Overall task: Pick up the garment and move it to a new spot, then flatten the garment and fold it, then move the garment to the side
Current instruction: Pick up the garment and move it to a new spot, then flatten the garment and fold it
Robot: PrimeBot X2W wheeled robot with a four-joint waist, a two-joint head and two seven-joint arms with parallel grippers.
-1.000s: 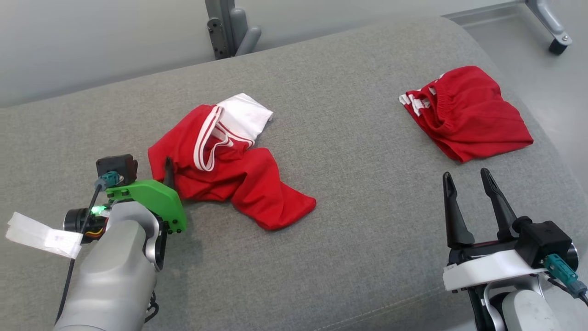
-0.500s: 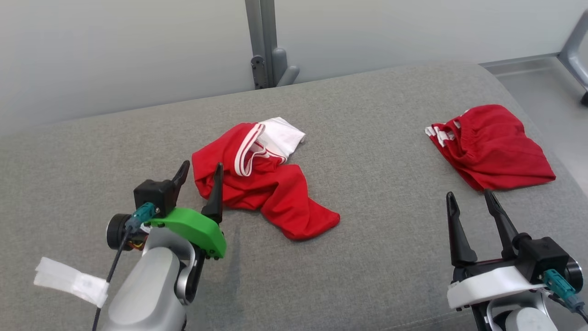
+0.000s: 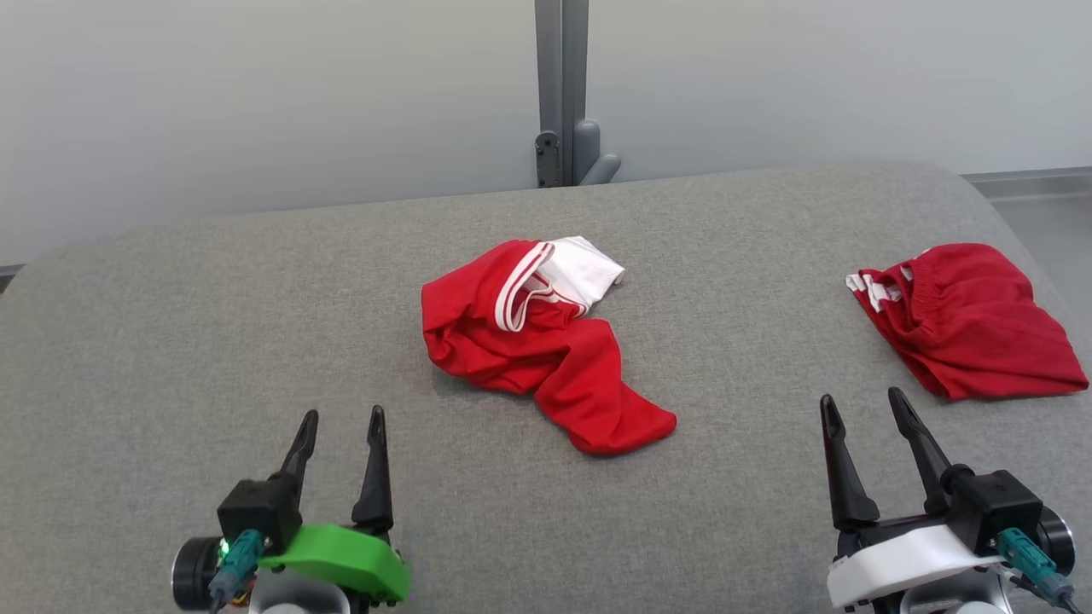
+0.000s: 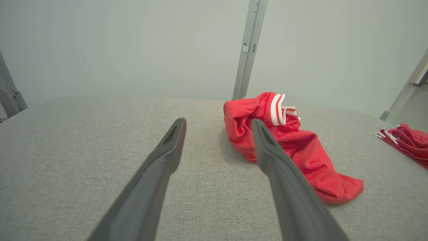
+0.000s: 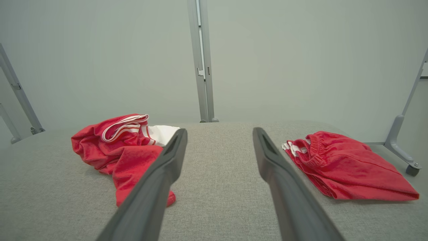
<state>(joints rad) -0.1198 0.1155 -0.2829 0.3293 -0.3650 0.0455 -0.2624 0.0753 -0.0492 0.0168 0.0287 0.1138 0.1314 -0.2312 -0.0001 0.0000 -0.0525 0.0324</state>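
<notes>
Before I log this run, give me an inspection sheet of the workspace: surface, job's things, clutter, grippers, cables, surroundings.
Surface: grey pad, cloth-covered, no stains seen.
Job's things: crumpled garment, red with white trim, mid-pad; flatter garment, red, at the pad's right edge.
Clutter: nothing seen.
Grippers: left gripper open, empty, near the pad's front edge; right gripper open, empty, short of the flatter garment.
Cables: left plug, teal, at the left wrist; right plug, teal, at the right wrist; no loose loops seen.
Surroundings: pale wall; grey post behind the pad; floor to the right.
</notes>
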